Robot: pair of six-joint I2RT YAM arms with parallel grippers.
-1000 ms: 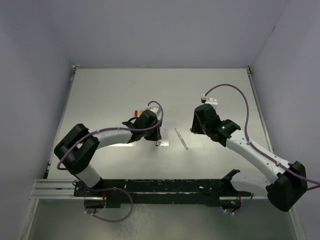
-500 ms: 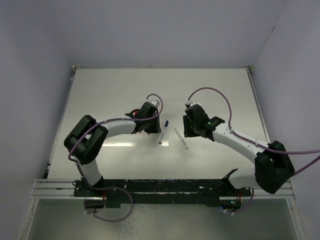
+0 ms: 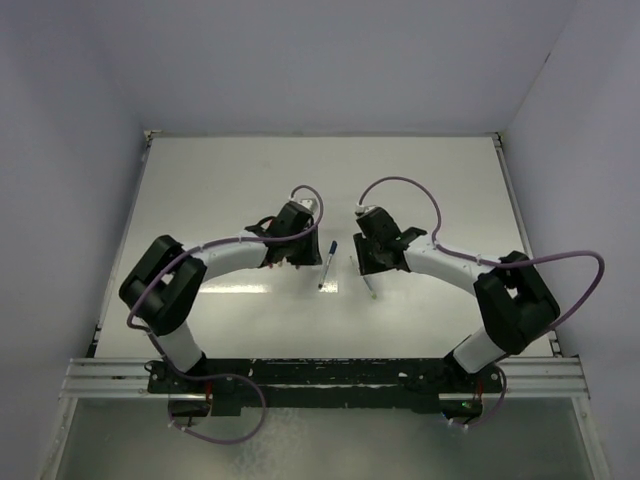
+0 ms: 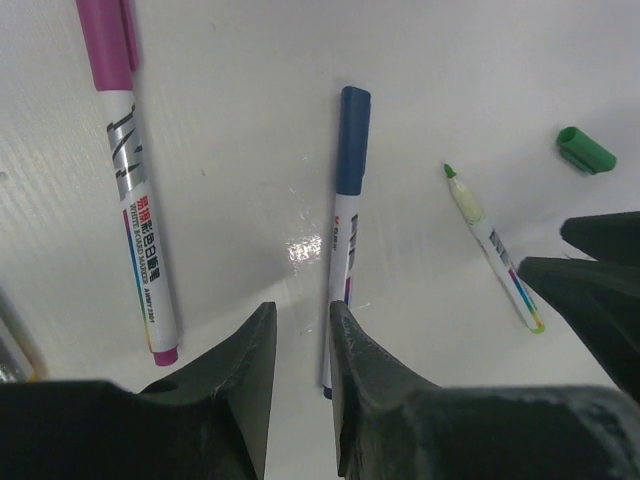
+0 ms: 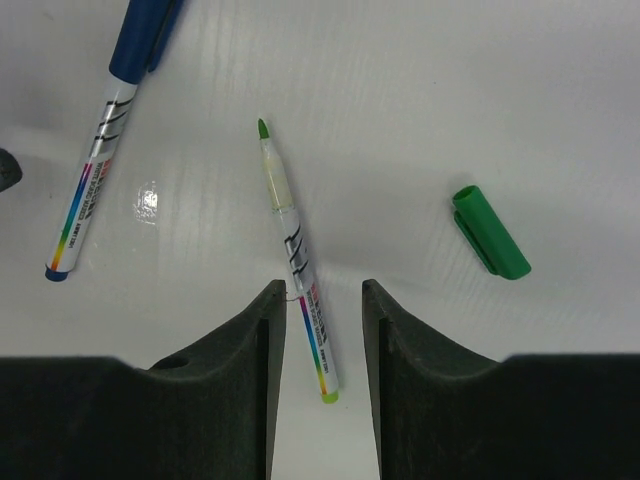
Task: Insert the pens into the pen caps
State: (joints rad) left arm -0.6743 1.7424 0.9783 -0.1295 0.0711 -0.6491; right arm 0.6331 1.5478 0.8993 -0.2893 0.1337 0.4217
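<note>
An uncapped green pen (image 5: 295, 250) lies on the white table, its bare tip pointing away from me. My right gripper (image 5: 322, 290) is open and low over it, a finger on each side of its rear end. The loose green cap (image 5: 490, 230) lies to its right. A pen with a blue cap on it (image 4: 345, 230) lies just beyond my left gripper (image 4: 300, 312). That gripper's jaws are a narrow gap apart and empty. A pen with a purple cap on it (image 4: 130, 180) lies further left. From above the blue pen (image 3: 327, 263) sits between both grippers.
The right arm's dark fingers (image 4: 600, 285) show at the right edge of the left wrist view. A grey edge of something else (image 4: 12, 345) shows at its left border. White walls and a raised rim (image 3: 320, 134) close the table.
My right gripper has swung left to sit over the green pen. My left gripper has shifted a little, and the blue-capped pen now lies uncovered on the table.
</note>
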